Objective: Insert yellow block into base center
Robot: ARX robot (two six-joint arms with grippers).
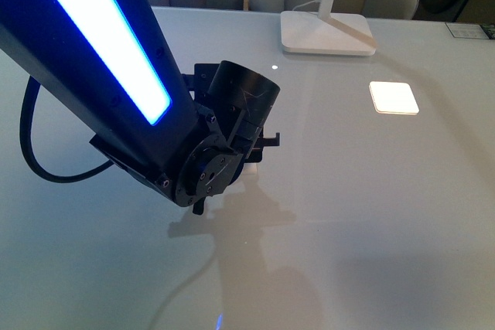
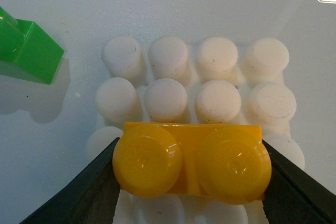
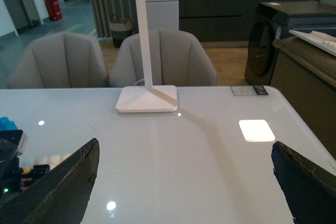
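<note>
In the left wrist view the yellow block (image 2: pixel 149 161), studs facing the camera, sits between two black fingers (image 2: pixel 86 192), and my left gripper (image 2: pixel 190 174) is shut on its short ends. Right beneath it lies the white base (image 2: pixel 218 100); two rows of its studs show beyond the block, the nearer rows are covered. I cannot tell whether block and base touch. In the front view my left arm (image 1: pixel 116 75) hides both. My right gripper (image 3: pixel 184 182) is open above bare table, off to the right of the base (image 3: pixel 50 159).
A green brick (image 2: pixel 31 51) lies beside the base. Something blue (image 3: pixel 6 124) shows behind the left arm. A white lamp foot (image 1: pixel 326 34) stands at the table's far side, with a bright square patch of light (image 1: pixel 394 97) near it. Chairs stand behind the table.
</note>
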